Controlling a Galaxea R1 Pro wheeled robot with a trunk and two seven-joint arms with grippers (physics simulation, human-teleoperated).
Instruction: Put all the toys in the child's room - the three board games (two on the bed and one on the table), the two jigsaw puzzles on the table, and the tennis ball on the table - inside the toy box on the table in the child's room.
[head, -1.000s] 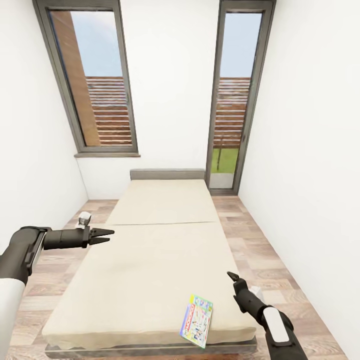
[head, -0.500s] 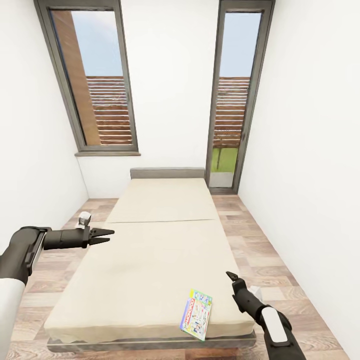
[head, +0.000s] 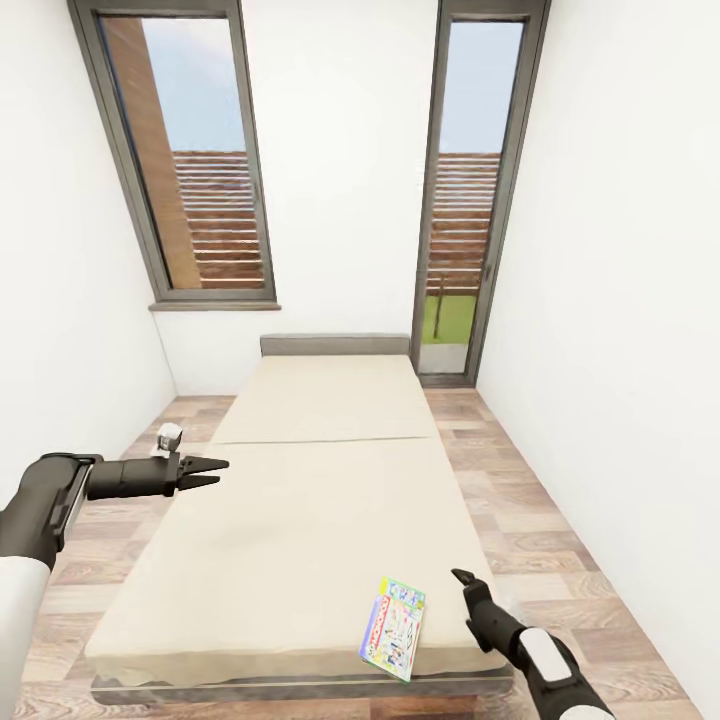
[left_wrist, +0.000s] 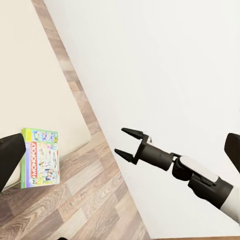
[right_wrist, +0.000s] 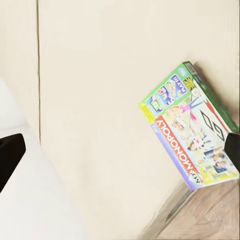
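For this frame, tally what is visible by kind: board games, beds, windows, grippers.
Board games: 1, the flat colourful Monopoly box lying at the near right corner of the bed
Beds: 1, the low beige-covered bed
Windows: 2, the tall grey-framed left window and right window
Grippers: 2, left gripper and right gripper, both with jaws open
Total: 6

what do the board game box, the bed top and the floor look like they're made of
Board game: seemingly printed cardboard with a slightly glossy finish; flat thin box, bright artwork, "MONOPOLY" lettering.
Bed: likely a matte beige fabric cover; plain, with a seam across.
Floor: seemingly light wood or laminate planks; grain and board joints show.
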